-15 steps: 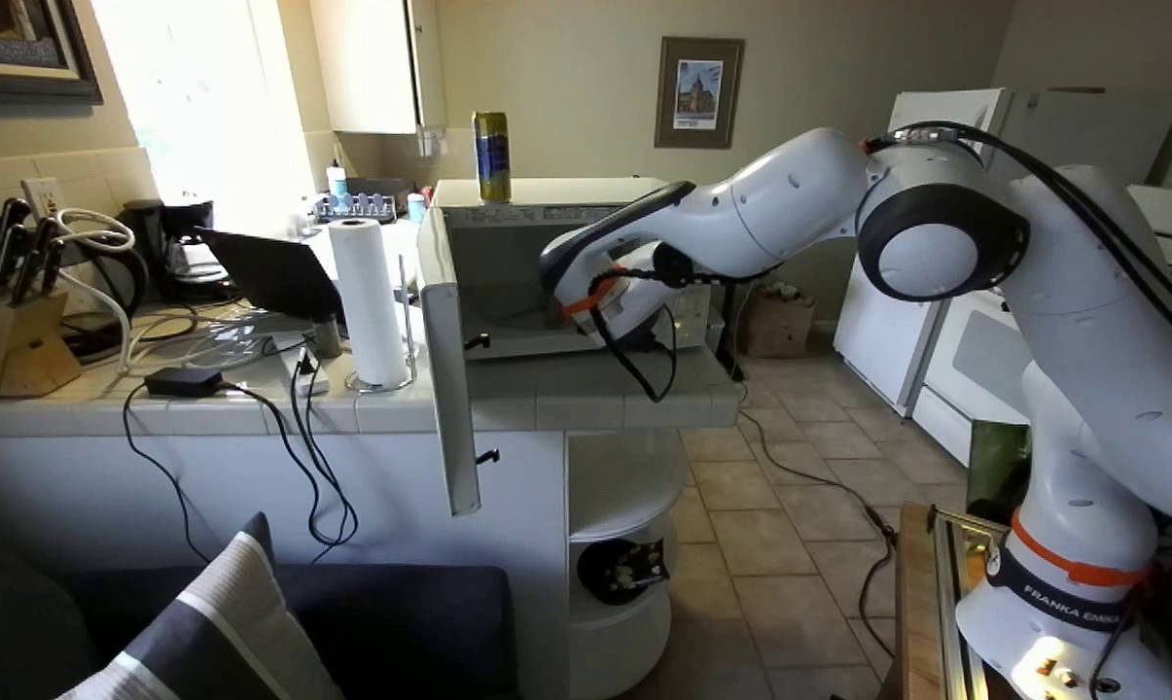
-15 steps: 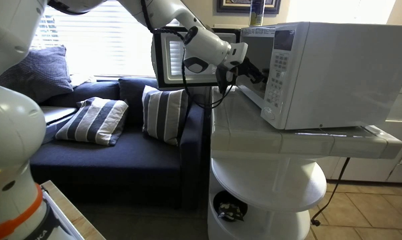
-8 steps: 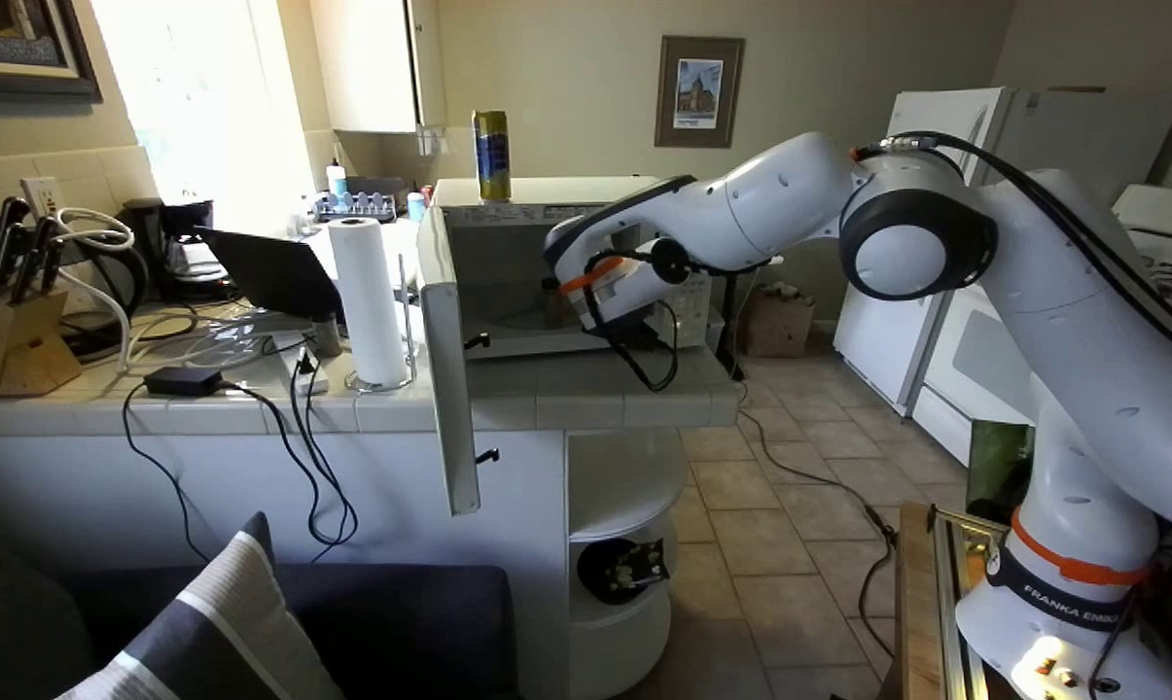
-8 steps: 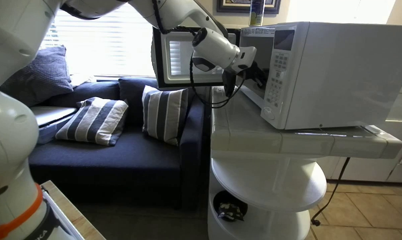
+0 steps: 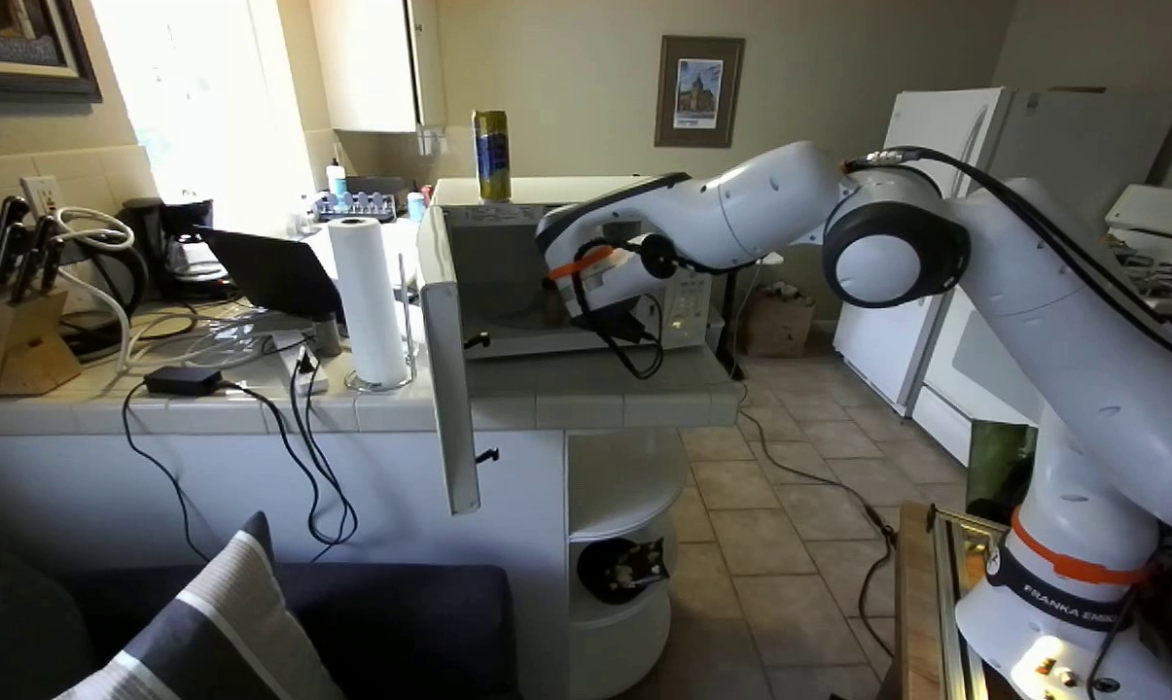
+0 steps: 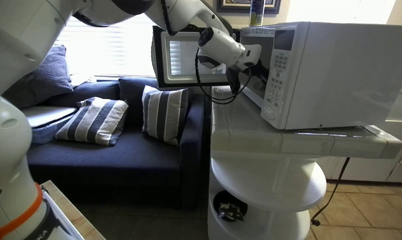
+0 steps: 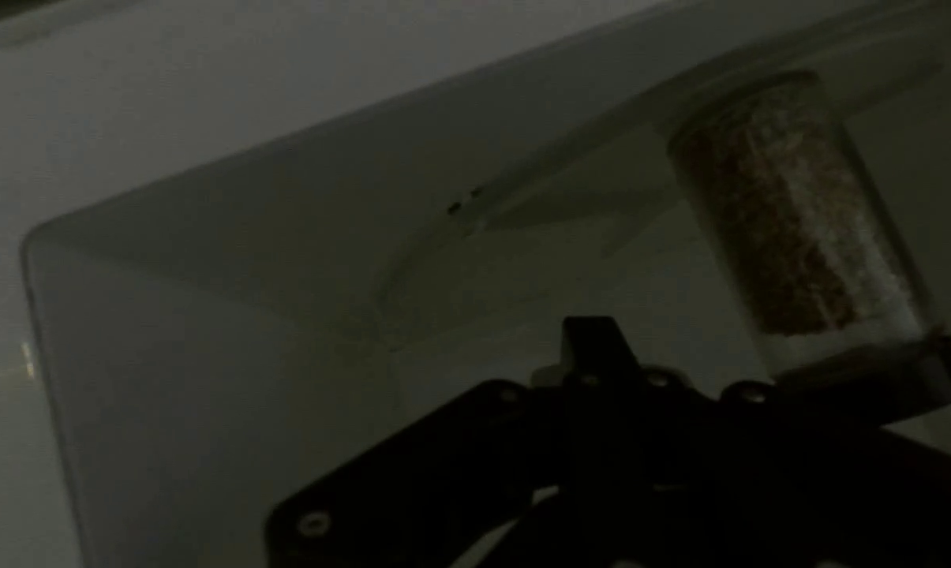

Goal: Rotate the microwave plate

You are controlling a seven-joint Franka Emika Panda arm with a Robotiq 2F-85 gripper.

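The white microwave stands on the counter with its door wide open; it also shows in an exterior view, with the door behind my arm. The clear glass plate is faint in the dark cavity in the wrist view, its curved rim left and above. A clear jar with reddish-brown contents and a dark lid stands on it; a sliver shows in an exterior view. My gripper is shut and empty over the plate beside the jar, hiding part of the lid; contact is unclear. The control panel partly hides my gripper.
A tall can stands on top of the microwave. A paper towel roll is beside the open door. The microwave's control panel borders the opening near my hand. A loose cable loop hangs under my wrist. Tiled counter lies in front.
My hand has moved further towards the cavity, and the fingers are now more hidden behind the control panel. The elbow has swung towards the microwave and sunk slightly. Door and can are unmoved.
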